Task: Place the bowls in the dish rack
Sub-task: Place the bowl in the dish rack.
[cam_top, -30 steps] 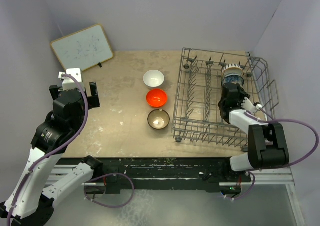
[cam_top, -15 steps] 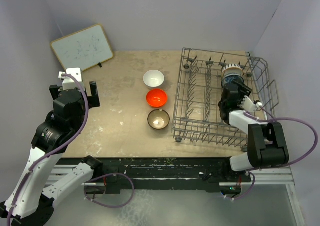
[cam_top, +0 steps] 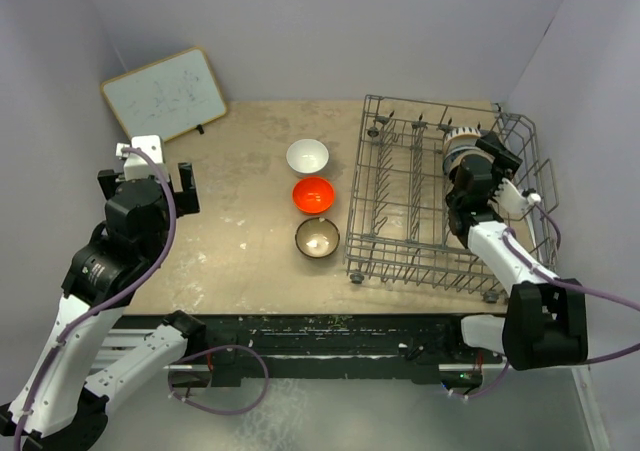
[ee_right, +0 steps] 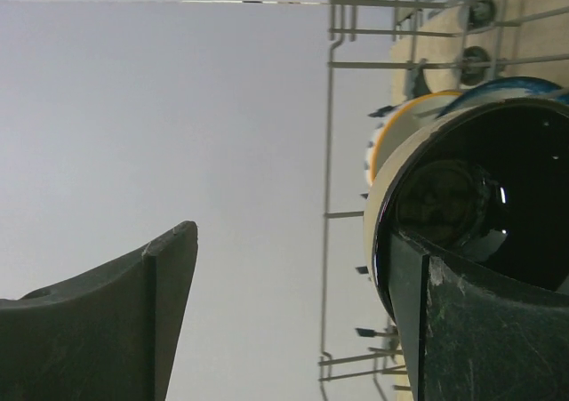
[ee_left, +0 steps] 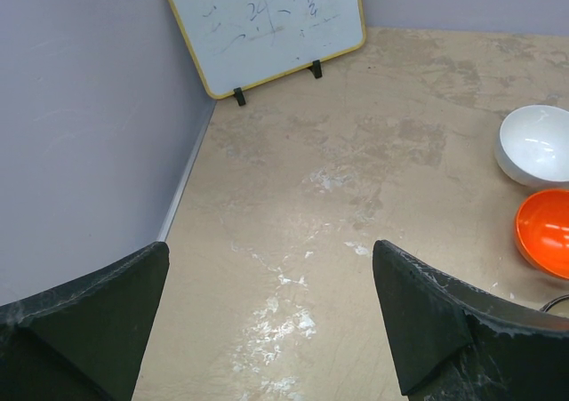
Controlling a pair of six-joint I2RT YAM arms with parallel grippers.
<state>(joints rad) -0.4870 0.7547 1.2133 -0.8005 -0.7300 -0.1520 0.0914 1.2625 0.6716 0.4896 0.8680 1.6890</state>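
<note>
- Three bowls stand on the table [cam_top: 240, 221], mouths up, in a short line from far to near: the white bowl [cam_top: 307, 156], the orange-red bowl [cam_top: 313, 194] and the brown bowl [cam_top: 317, 238], all just left of the dish rack [cam_top: 400, 186].
- In the rack's far right corner the black bowl [ee_right: 484, 196] stands on edge, with the blue-and-white bowl [cam_top: 461, 139] behind it. A pale rim around the black one may be a cream bowl tucked against it, but the wrist view is too crowded to be sure.
- The right gripper [ee_right: 293, 236] is inside the rack beside the black bowl, its jaws apart with wall, rack wires and the bowl's edge showing between them.
- The left gripper [ee_left: 271, 250] hovers over bare table near the whiteboard [cam_top: 165, 93], its jaws spread wide and holding nothing.
- The table bowls lie between the arms. For the left gripper they sit off to its right across open table, while the right one must first rise clear of the rack's left wall. Being round, each bowl offers only its rim to pinch.
</note>
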